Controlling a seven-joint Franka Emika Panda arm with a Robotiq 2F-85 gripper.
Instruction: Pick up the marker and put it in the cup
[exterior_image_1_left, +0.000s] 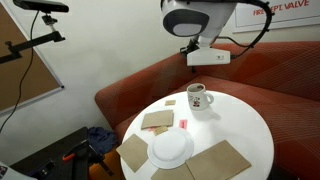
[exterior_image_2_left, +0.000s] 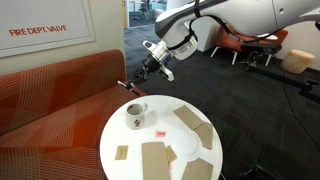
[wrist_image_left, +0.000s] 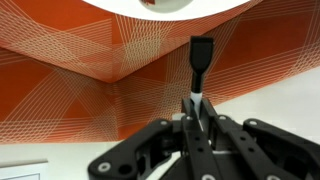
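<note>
You are in the carry step: the gripper (wrist_image_left: 197, 115) has its 2 fingers (wrist_image_left: 211, 135) pinched on the marker (wrist_image_left: 201, 58), which juts beyond them. The cup (exterior_image_2_left: 135, 114) stands below the fingertips; next, likely, lower the marker into its mouth.

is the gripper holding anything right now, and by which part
Yes: the gripper is shut on the black marker, pinching it near one end. Most of its length sticks out past the fingertips.
</note>
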